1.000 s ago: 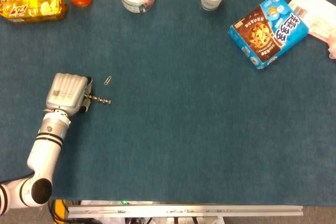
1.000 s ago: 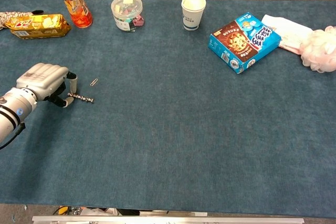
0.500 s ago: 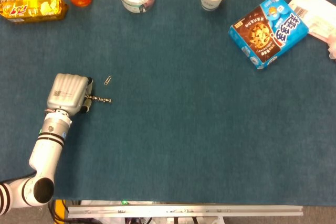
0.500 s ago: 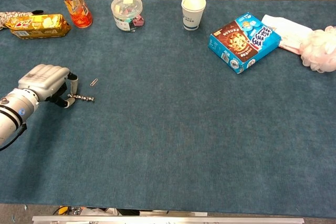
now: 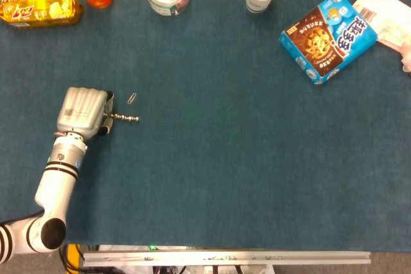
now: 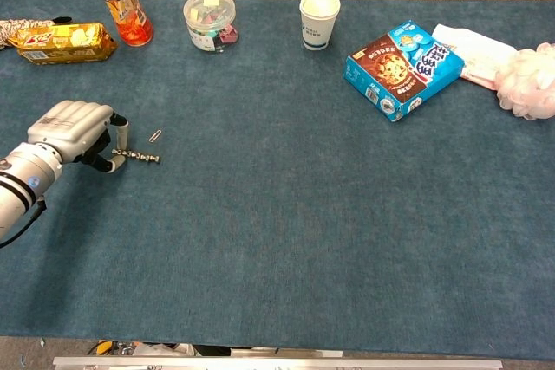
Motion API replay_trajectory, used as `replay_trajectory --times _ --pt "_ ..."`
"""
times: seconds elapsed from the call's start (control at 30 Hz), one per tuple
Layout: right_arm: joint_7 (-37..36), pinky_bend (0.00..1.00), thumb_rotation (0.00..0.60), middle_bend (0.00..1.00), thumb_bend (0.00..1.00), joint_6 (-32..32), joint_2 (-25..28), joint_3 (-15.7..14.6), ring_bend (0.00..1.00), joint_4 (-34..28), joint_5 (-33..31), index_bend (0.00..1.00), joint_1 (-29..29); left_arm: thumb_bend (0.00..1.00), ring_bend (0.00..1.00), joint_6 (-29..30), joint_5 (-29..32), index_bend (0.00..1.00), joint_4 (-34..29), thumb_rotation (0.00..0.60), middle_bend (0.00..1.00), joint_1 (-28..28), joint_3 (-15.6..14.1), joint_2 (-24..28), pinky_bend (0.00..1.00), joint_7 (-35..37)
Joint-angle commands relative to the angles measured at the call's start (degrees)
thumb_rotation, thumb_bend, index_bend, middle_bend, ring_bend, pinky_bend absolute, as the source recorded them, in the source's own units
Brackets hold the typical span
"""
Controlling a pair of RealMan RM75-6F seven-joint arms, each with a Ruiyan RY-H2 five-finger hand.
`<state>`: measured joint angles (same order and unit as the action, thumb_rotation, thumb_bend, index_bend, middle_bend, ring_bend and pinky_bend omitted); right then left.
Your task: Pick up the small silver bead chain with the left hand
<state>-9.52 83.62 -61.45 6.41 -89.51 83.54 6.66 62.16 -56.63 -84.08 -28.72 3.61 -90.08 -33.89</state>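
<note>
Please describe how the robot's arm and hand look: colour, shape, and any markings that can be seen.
Only the left arm shows. The left hand has a light grey, boxy back bearing a small dark printed mark, with darker fingers. The wrist is a silvery ring with a blue spot, and the white, tube-shaped forearm carries black bands.

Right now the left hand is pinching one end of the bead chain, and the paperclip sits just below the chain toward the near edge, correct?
Not quite. The left hand does pinch one end of the bead chain, but the paperclip lies on the far side of the chain, toward the back, as the head view shows.
</note>
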Motion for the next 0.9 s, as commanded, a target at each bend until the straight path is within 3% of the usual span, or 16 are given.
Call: replay_trajectory --times 0.03,0.33,0.9 --pt "-0.09 0.32 0.6 0.48 0.18 0.3 0.06 0.05 0.38 -0.09 0.06 0.41 -0.15 0.34 0.92 0.69 -0.93 0.59 -0.53 0.6 0.92 0.15 -0.05 0.47 1.0 0.39" --pt "-0.43 0.32 0.6 0.48 0.18 1.21 0.07 0.09 0.38 -0.23 0.72 0.41 -0.45 0.34 0.92 3.19 -5.44 0.6 -3.3 0.6 0.92 -0.56 -0.04 3.23 1.0 -1.26" --pt "-2.01 0.32 0.6 0.48 0.17 3.12 0.07 -0.07 0.38 0.18 1.33 0.41 -1.68 0.34 0.92 4.37 -6.06 0.6 -8.36 0.6 0.92 -2.83 1.73 5.83 1.0 -5.63"
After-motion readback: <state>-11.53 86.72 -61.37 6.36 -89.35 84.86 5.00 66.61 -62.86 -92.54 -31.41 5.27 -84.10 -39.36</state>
